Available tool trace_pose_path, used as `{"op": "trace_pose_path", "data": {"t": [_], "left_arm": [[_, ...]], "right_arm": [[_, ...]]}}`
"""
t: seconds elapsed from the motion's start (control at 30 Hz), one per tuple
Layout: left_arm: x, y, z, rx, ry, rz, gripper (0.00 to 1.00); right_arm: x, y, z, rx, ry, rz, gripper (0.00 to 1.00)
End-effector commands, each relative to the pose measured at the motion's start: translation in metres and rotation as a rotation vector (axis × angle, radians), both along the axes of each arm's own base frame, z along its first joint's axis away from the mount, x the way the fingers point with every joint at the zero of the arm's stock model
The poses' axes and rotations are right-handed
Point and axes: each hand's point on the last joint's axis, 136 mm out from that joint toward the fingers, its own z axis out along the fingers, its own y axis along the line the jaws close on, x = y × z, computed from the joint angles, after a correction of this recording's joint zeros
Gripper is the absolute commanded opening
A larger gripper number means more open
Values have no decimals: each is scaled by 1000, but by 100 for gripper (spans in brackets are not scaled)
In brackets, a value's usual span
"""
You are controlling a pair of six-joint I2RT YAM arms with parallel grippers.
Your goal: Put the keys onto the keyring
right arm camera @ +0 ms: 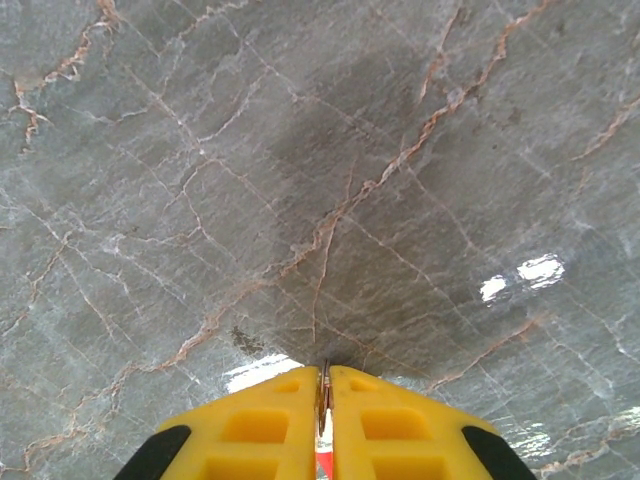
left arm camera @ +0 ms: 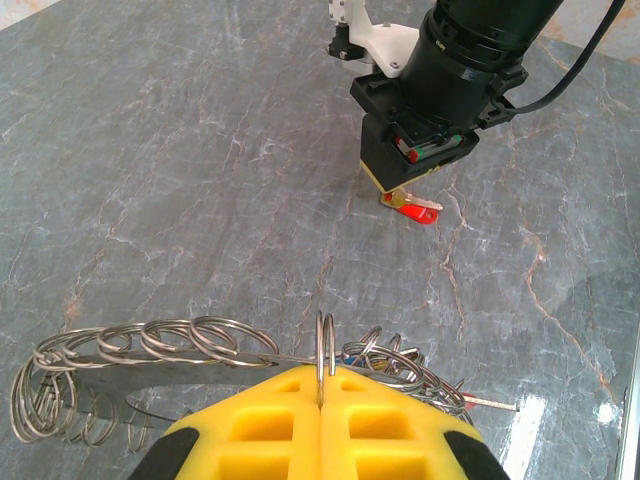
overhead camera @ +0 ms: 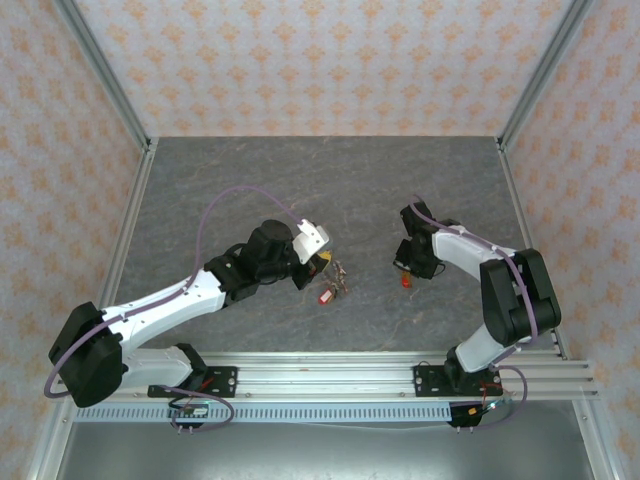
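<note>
Grey marble tabletop (overhead camera: 250, 180): we see the left gripper (left arm camera: 320, 380) pinched on the keyring (left arm camera: 200, 340), the right gripper (right arm camera: 324, 385) poised around a red-tagged key (right arm camera: 323, 462).

A dark grey, marble-patterned worktop (overhead camera: 330, 180) with pale and rust-coloured veins covers the middle of the cell. Cream wallpapered walls (overhead camera: 320, 60) with a repeating orange floral motif rise behind it and at both sides. Silver aluminium frame posts (overhead camera: 104, 70) slant up from the far corners, and a silver aluminium rail (overhead camera: 330, 372) runs along the near edge. Overhead light leaves bright white glare patches (right arm camera: 540, 268) on the glossy surface.
</note>
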Motion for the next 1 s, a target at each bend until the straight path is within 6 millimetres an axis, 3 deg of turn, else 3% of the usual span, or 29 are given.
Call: {"op": "trace_pose_path", "data": {"t": [0.0, 0.23, 0.53, 0.8, 0.97], "left_arm": [[6, -10, 29, -67, -51, -2, 0], [6, -11, 28, -65, -48, -6, 0], [5, -10, 28, -66, -46, -4, 0], [5, -10, 27, -65, -46, -5, 0], [5, -9, 28, -66, -47, -2, 0]], "right_arm": [[5, 0, 11, -17, -26, 13, 12], [4, -1, 13, -22, -29, 14, 9], [4, -3, 14, -32, -32, 8, 12], [5, -3, 16, -39, -37, 14, 7], [9, 1, 34, -33, -108, 79, 0]]}}
